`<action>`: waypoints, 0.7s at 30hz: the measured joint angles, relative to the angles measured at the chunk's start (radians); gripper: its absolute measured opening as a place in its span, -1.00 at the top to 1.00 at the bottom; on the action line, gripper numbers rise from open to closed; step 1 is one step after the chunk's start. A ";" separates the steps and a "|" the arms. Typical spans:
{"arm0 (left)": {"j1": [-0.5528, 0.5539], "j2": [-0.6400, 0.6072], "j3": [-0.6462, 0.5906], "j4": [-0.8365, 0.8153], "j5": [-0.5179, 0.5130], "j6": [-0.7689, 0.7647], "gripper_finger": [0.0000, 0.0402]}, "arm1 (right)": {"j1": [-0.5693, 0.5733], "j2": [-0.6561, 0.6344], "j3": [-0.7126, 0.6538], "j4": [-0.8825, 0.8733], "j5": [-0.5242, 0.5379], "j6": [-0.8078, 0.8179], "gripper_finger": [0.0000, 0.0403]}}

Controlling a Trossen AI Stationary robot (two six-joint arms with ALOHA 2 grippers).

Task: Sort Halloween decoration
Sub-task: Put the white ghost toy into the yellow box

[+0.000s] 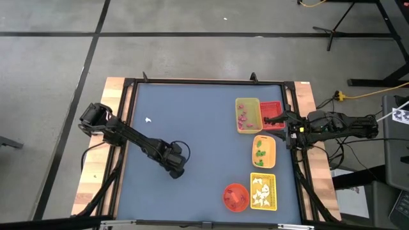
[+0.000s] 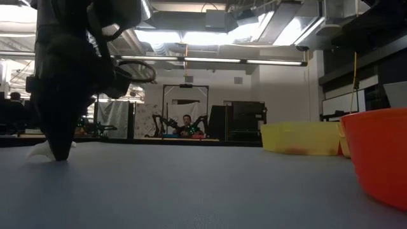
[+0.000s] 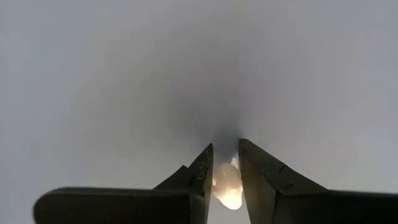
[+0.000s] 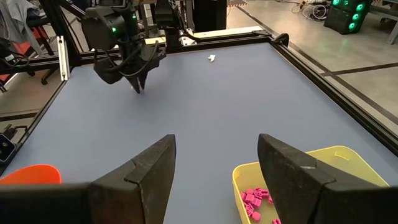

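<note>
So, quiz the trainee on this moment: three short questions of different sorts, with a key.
1. Multiple choice: what lies in the yellow tray next to the red tray? A pink pieces; B green pieces; C white pieces.
2. True or false: the right gripper is shut.
3. Fill in: the left gripper, down at the table, has a ___ piece between its fingers.
Key: 1 A; 2 false, it is open; 3 white.
</note>
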 joint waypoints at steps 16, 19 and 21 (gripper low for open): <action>0.008 -0.005 0.016 0.531 -0.010 0.010 0.73 | 0.000 0.000 0.000 0.000 0.000 0.000 -0.12; 0.008 -0.006 0.017 0.710 -0.137 0.012 0.73 | 0.000 0.000 0.000 0.000 0.000 0.000 -0.12; 0.011 -0.005 0.017 0.813 -0.224 0.060 0.73 | 0.000 0.000 0.000 0.000 0.000 0.000 -0.12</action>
